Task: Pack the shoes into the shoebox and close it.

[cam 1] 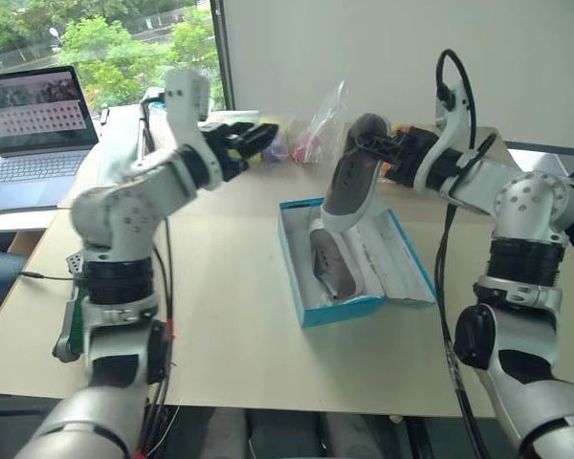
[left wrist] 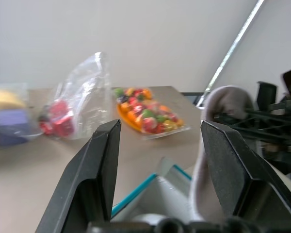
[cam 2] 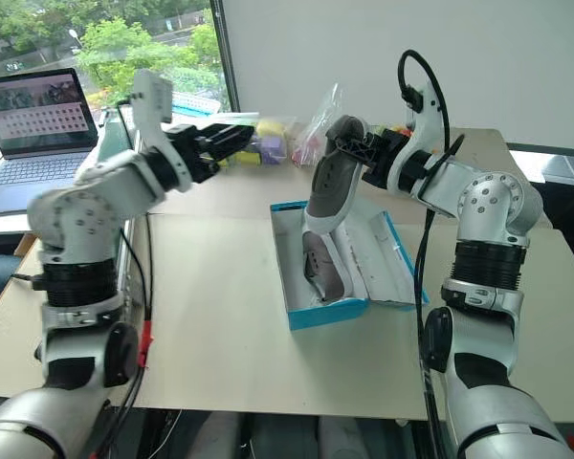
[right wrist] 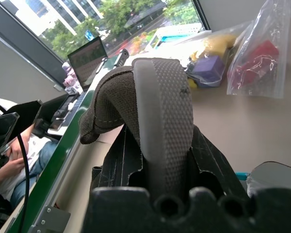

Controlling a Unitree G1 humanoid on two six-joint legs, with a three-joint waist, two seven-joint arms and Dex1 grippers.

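My right gripper (cam 1: 371, 143) is shut on the heel of a grey-taupe shoe (cam 1: 349, 182). It holds the shoe upright, toe down, with the white sole facing away from me and the toe dipping into the open blue shoebox (cam 1: 340, 311). The other shoe (cam 1: 330, 268) lies inside the box. The lid (cam 1: 407, 263) lies open to the right, white side up. In the right wrist view the black fingers (right wrist: 121, 160) clamp the heel (right wrist: 160, 97). My left gripper (cam 1: 253, 139) hovers open and empty to the left of the held shoe, and its wrist view shows spread fingers (left wrist: 102, 165).
Clear bags of colourful items (cam 1: 316, 129) lie at the back of the table behind the box. An open laptop (cam 1: 33, 120) stands on a desk at far left, and a seated person (right wrist: 9, 165) is beside it. Bare tabletop (cam 1: 230, 287) lies left of the box.
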